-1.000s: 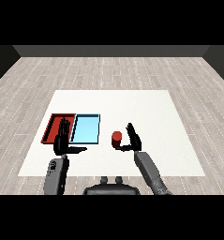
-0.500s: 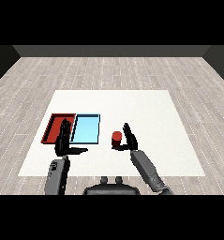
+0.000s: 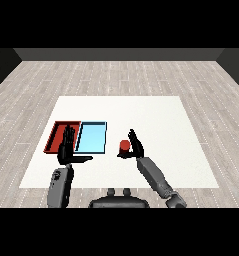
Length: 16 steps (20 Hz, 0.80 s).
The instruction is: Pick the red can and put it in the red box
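Observation:
The red can point(image 3: 124, 146) stands upright on the white table point(image 3: 156, 115), to the right of both trays. My right hand point(image 3: 135, 145) is right beside it on its right side, fingers straight and pointing up, thumb reaching under the can's near side; whether it touches the can I cannot tell. The red tray point(image 3: 56, 135) lies at the left with nothing visible in it. My left hand point(image 3: 67, 149) is open, fingers straight, held over the red tray's near right corner.
The light blue tray point(image 3: 92, 137) lies between the red tray and the can, touching the red tray's right side. Grey wood floor surrounds the table on all sides.
My right hand has shifted left, closing in on the red can. The left hand has barely moved. The can stands where it was.

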Motion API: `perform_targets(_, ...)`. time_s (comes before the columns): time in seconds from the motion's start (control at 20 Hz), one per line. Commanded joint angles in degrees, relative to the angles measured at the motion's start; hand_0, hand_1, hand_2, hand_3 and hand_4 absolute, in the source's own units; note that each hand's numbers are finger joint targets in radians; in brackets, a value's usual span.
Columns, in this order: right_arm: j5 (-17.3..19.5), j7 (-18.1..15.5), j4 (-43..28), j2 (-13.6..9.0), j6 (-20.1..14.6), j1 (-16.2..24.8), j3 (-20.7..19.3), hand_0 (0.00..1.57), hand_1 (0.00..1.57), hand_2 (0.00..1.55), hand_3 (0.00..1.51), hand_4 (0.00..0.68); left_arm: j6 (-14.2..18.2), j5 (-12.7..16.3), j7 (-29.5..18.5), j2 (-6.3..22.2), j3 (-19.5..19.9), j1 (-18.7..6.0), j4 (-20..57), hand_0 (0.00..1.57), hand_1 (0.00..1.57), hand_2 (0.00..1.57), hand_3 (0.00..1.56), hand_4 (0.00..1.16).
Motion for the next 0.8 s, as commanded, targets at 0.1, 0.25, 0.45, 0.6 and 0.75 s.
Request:
perform_targets(0.1,-2.42,-2.2,4.92,0.0,0.55,-2.65,1.64,0.0,0.0,0.0,0.0,0.0,1.66,-0.74,3.64,-0.6,-1.12,0.61,-3.43,0.0,0.0,0.0,0.0,0.0)
perform_targets(0.25,-13.5,-8.03,15.63,0.0,-0.53,-9.63,8.26,0.0,0.0,0.0,0.0,0.0,-0.38,0.35,-1.67,-0.49,0.21,-1.08,3.37,0.0,0.0,0.0,0.0,0.0)
perform_targets(0.45,-8.68,0.47,5.6,0.0,-3.64,-7.65,6.42,0.0,0.0,0.0,0.0,0.0,-1.0,2.12,0.57,1.6,2.5,-1.7,0.43,0.0,0.0,0.0,0.0,0.0)
perform_targets(0.6,-14.88,-3.54,8.77,0.0,-8.82,-9.72,12.98,0.0,0.0,0.0,0.0,0.0,0.95,-0.19,2.03,0.52,0.48,-1.65,-1.05,0.0,0.0,0.0,0.0,0.0)
perform_targets(0.75,-15.72,-4.23,12.46,0.0,-9.8,-10.09,11.08,0.0,0.0,0.0,0.0,0.0,-0.62,1.76,2.7,0.86,0.71,1.92,-4.46,0.0,0.0,0.0,0.0,0.0)
